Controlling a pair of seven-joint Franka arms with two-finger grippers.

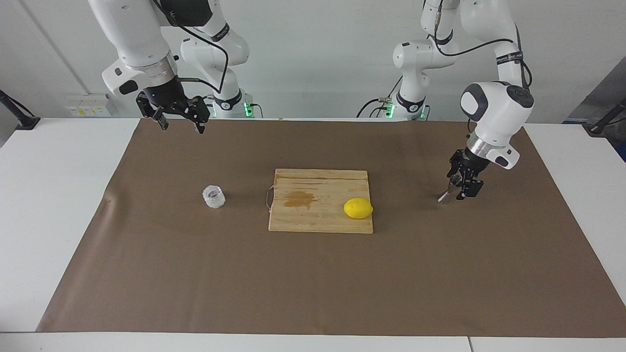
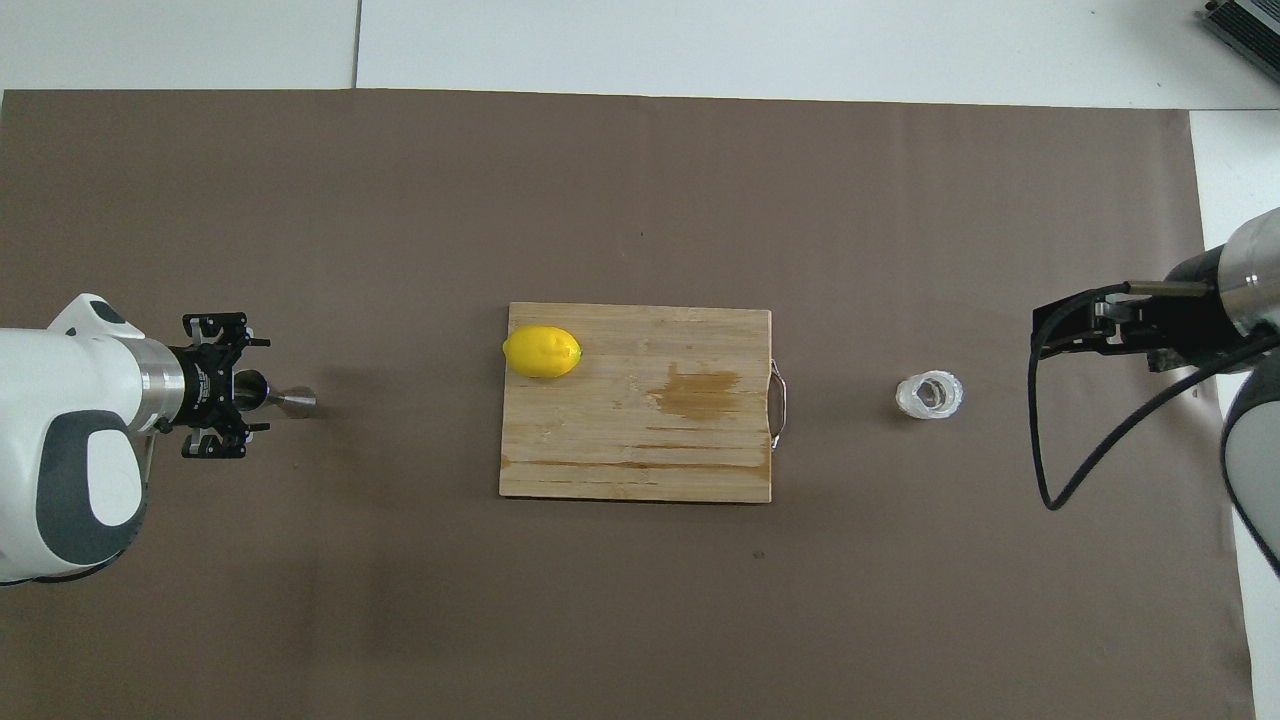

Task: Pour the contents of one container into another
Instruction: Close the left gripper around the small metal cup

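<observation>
- The small squat clear glass cup with faceted walls (image 1: 213, 196) stands on the brown paper mat (image 1: 313, 283). In the overhead view it is at 3 o'clock from the wooden cutting board (image 1: 320, 188), toward the right arm's end of the table, well apart from both grippers.
- The small shiny steel hourglass-shaped jigger (image 1: 446, 194) is at 9 o'clock from the board in the overhead view, toward the left arm's end. We cannot tell if it stands quite upright.
- The left gripper (image 1: 464, 191) is low at the jigger, released. Its fingers stand on the two sides of the upper cone and do not yet press it.
- The right gripper (image 1: 180, 126) waits raised over the mat's edge near its own base, released and holding nothing.
- We judge the glass cup as stiff, rather heavy for its size and fragile. The facets give some hold, but glass is slippery, so we would take it across the middle of the wall, below the rim.
- We judge the jigger as light, hard and smooth, and easy to tip. The narrow waist seems the safest place to hold it.
- A yellow lemon (image 1: 358, 208) lies on the board at about 10 o'clock in the overhead view.
- We find no brand or label on the cup or jigger. The arm bands carry small lettering we cannot read.
</observation>
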